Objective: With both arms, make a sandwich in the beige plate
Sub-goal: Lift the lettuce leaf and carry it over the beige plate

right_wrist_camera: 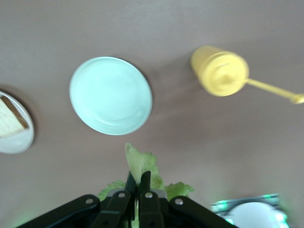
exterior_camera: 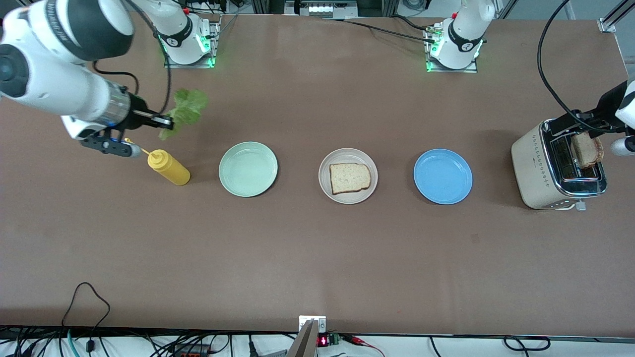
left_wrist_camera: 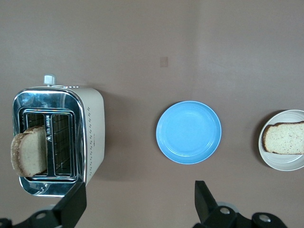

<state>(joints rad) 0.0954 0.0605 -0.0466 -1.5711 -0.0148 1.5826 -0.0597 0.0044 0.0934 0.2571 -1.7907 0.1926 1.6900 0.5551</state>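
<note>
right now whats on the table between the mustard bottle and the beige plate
In the front view, only the mint green plate sits between the mustard bottle and the beige plate.

No readable text anywhere. Small dark round marks on both arm bases (exterior_camera: 184,39) (exterior_camera: 464,45), too small to read. Red glowing digits on small display (exterior_camera: 323,341) at table edge nearest front camera, not legible. Dotted pattern on toaster side (exterior_camera: 537,163), not lettering. No label on yellow squeeze bottle (exterior_camera: 168,167) or on plates.
</note>
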